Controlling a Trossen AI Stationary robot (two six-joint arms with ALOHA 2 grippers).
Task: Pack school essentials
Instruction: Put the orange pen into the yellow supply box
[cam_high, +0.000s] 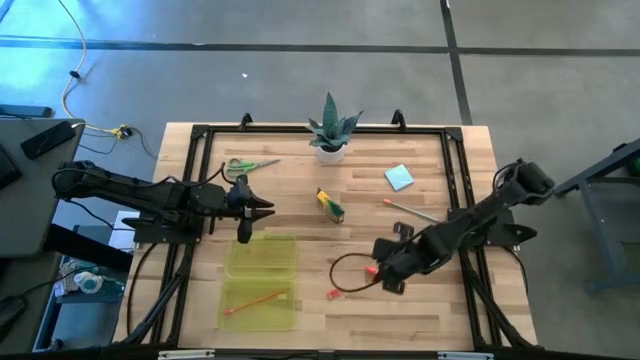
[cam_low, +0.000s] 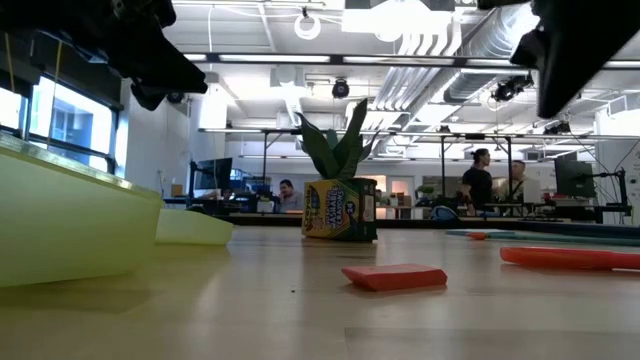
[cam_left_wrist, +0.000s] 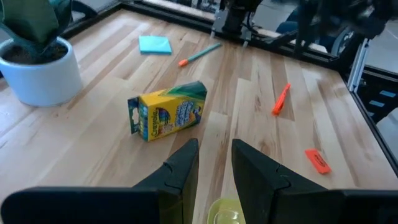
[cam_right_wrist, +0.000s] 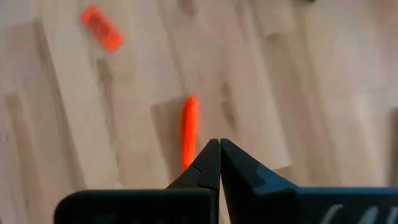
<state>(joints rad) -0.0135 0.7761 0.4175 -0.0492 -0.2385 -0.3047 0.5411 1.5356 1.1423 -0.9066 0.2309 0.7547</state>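
The open yellow-green case (cam_high: 262, 256) lies at the near left, with an orange pencil (cam_high: 256, 300) in its near half. My left gripper (cam_high: 255, 212) (cam_left_wrist: 216, 146) hangs open over the case's far edge, nothing between its fingertips. My right gripper (cam_high: 385, 278) (cam_right_wrist: 219, 142) is shut and empty. It points down above the red-orange marker (cam_right_wrist: 189, 127) (cam_high: 372, 270), clear of the table. The red eraser (cam_high: 333, 294) (cam_right_wrist: 101, 28) lies flat nearby. The crayon box (cam_high: 330, 205) (cam_left_wrist: 168, 112), scissors (cam_high: 248, 165), blue note pad (cam_high: 399, 178) and a second pencil (cam_high: 410, 210) lie on the table.
A spiky plant in a white pot (cam_high: 330, 135) stands at the far middle. A black cable loop (cam_high: 348, 272) hangs from my right arm. A dark frame (cam_high: 455, 170) runs round the tabletop. People show in the room beyond (cam_low: 480, 180).
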